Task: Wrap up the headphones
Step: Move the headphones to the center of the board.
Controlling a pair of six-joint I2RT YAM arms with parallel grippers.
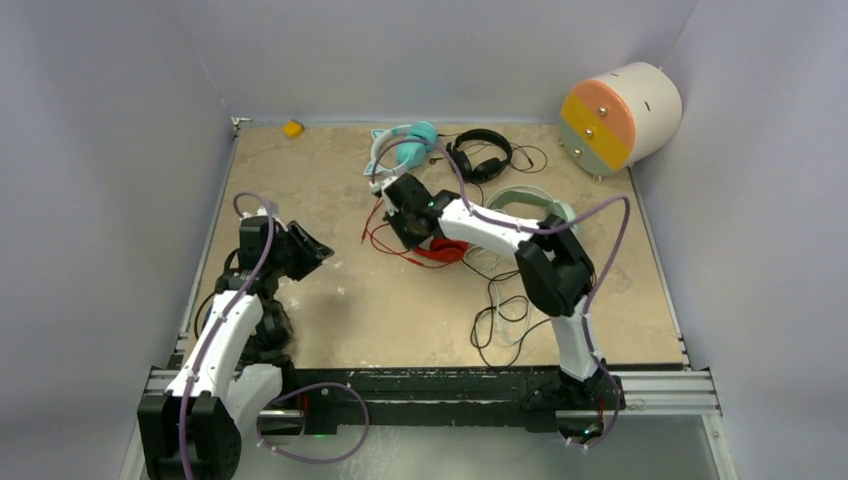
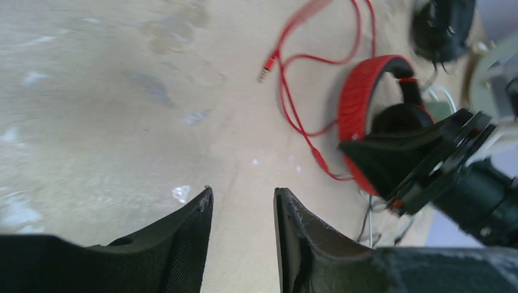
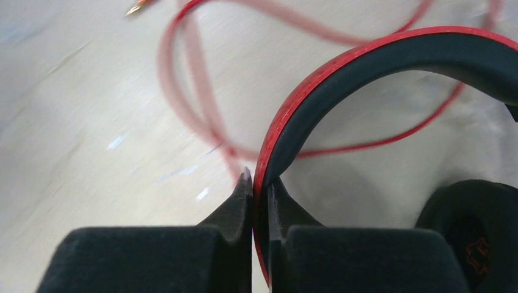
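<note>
My right gripper (image 1: pixel 412 228) is shut on the headband of the red headphones (image 3: pixel 342 67), which also show in the top view (image 1: pixel 445 250) and the left wrist view (image 2: pixel 360 97). Their thin red cable (image 2: pixel 293 91) trails loose over the table to the left (image 1: pixel 378 235). My left gripper (image 2: pixel 243 195) is open and empty, over bare table at the left (image 1: pixel 310 250), apart from the cable. The teal cat-eared headphones (image 1: pixel 400 140), small black headphones (image 1: pixel 480 155) and mint-green headphones (image 1: pixel 530 205) lie at the back, behind the right arm.
A big cream drum with an orange face (image 1: pixel 620 115) stands at the back right corner. A small yellow object (image 1: pixel 292 128) lies at the back left. Loose black cables (image 1: pixel 505 315) lie near the right arm's base. Grey walls enclose the table.
</note>
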